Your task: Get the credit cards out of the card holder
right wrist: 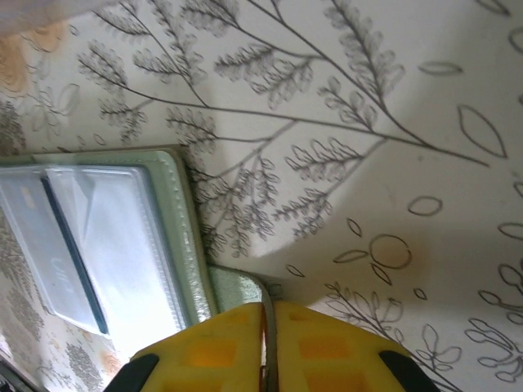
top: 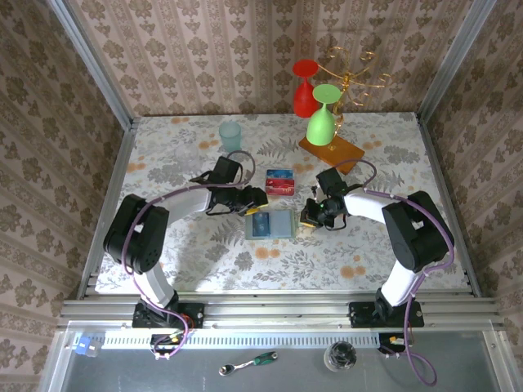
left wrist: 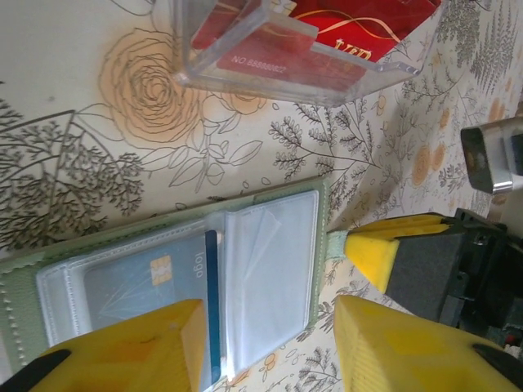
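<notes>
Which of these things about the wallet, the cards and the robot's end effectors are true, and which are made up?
1. The card holder lies open on the table. True.
2. A blue card sits in one of its see-through sleeves. True.
3. The right end effector is wide open. False: it is pinched shut on the card holder's side tab.
4. The red card is tucked inside the card holder. False: it lies in a clear box next to the holder.
5. The left end effector is open above the card holder. True.
</notes>
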Controlling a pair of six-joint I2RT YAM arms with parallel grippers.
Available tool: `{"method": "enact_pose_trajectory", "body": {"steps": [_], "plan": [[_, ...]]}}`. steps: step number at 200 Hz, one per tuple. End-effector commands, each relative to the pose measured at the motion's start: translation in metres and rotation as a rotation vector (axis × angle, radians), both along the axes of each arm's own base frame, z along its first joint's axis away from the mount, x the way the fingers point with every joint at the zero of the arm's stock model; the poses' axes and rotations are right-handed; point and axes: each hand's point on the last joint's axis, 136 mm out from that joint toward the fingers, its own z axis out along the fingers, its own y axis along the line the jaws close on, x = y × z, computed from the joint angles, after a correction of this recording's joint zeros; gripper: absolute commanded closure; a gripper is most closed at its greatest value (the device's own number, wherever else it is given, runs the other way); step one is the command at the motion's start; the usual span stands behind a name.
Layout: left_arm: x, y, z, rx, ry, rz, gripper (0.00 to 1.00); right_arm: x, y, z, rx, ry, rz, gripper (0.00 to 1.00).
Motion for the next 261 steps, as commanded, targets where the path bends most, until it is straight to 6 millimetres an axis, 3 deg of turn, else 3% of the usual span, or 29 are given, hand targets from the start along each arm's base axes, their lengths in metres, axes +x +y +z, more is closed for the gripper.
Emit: {"method": "enact_pose_trajectory", "body": {"steps": [1,66,148,171,233,261], "plan": [[-0.004,0.01,0.008,0.026,-0.015,-0.021,0.54,0.006,0.004,0.005,0.016,0.008,0.002,0.89],[-0.009,0.028,-0.004,0.093,-0.007,-0.017,0.59,0.001,0.004,0.005,0.011,0.028,0.015,0.9],[-0.023,0.041,-0.023,0.123,0.001,-0.009,0.74,-0.012,-0.003,0.0,-0.007,0.045,0.005,0.91],[-0.026,0.043,-0.028,0.121,0.003,-0.003,0.77,-0.014,-0.007,0.001,-0.029,0.042,-0.003,0.81],[-0.024,0.039,-0.035,0.111,0.005,-0.026,0.88,0.004,-0.022,0.047,-0.111,-0.096,-0.033,0.75],[-0.024,0.037,-0.037,0.106,0.006,-0.033,0.91,0.014,-0.008,0.068,-0.061,-0.141,-0.025,0.74]]}}
